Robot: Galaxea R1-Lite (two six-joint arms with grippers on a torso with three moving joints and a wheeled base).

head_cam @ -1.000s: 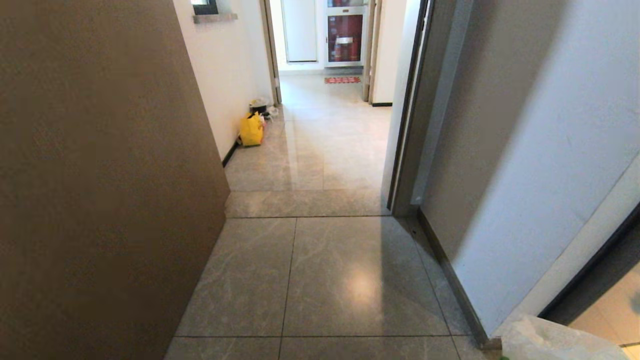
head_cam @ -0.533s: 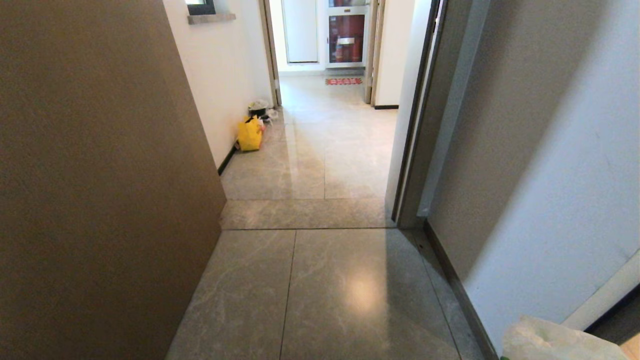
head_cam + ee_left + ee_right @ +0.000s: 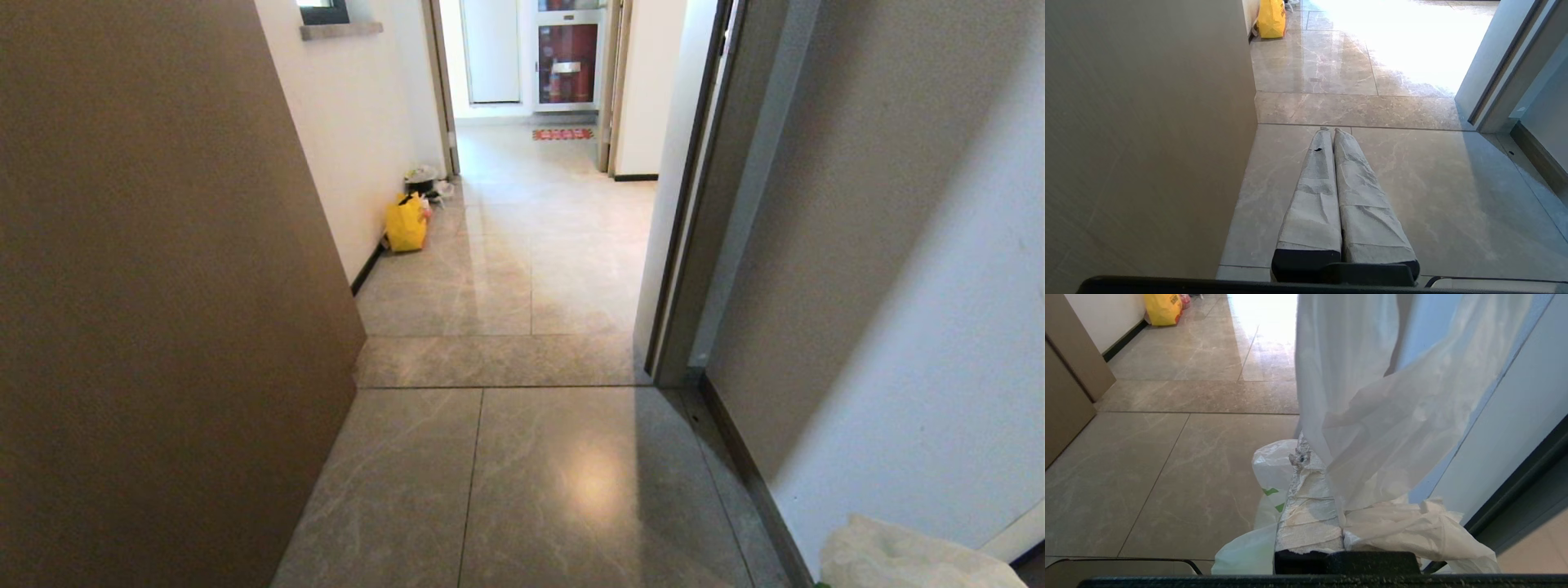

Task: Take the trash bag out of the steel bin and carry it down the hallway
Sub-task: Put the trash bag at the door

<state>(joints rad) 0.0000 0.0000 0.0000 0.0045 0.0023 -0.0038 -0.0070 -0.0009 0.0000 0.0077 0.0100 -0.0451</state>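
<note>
The trash bag [image 3: 1380,416], thin translucent white plastic with green print, hangs from my right gripper [image 3: 1316,465], which is shut on it. The plastic drapes over one taped finger and hides it. In the head view only a crumpled top of the trash bag [image 3: 906,559] shows at the lower right corner. My left gripper [image 3: 1331,131] is shut and empty, its two taped fingers pressed together above the floor. The hallway [image 3: 522,457] of glossy grey tiles runs ahead. The steel bin is out of view.
A brown panel [image 3: 163,286] stands close on the left and a white wall [image 3: 898,327] with a dark door frame [image 3: 694,245] on the right. A yellow bag [image 3: 406,222] lies against the left wall farther on, with small things behind it. A red mat [image 3: 562,133] lies at the far end.
The whole head view has shifted: the floor threshold and the door frame sit lower and nearer, and the dark opening at the lower right has slid out. The bag keeps its corner.
</note>
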